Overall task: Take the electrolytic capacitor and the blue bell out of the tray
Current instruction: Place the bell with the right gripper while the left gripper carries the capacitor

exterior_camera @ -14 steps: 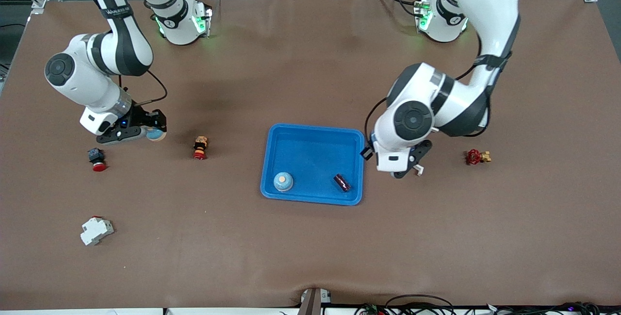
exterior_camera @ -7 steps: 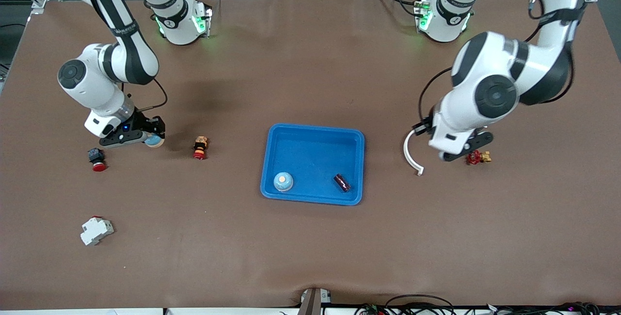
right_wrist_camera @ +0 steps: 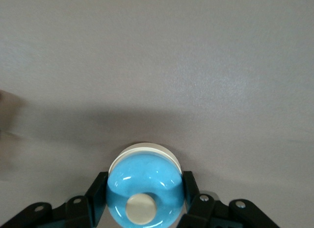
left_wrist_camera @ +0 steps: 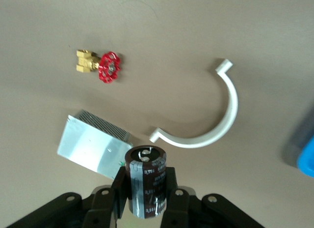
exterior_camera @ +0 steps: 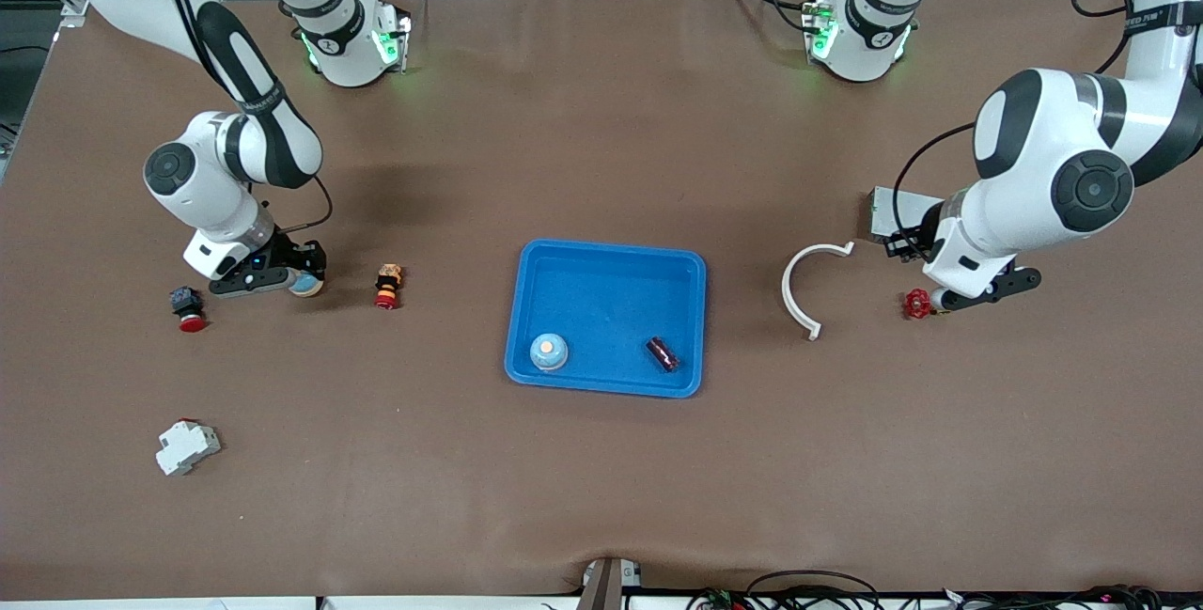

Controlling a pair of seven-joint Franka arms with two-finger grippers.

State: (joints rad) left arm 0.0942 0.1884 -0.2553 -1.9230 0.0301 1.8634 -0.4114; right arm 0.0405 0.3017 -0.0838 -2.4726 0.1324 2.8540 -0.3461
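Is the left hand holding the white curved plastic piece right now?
No, the left hand grips a dark cylindrical electrolytic capacitor; the white curved plastic piece lies on the table.

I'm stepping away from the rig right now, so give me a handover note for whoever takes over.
Left claw: shut on a capacitor, over the table by the red valve.
Right claw: shut on a blue bell, low over the table toward the right arm's end.
Tray: holds a second bell and a second capacitor.
Done: both held pieces are outside the tray.
Left: set them down, then probably clear the tray.
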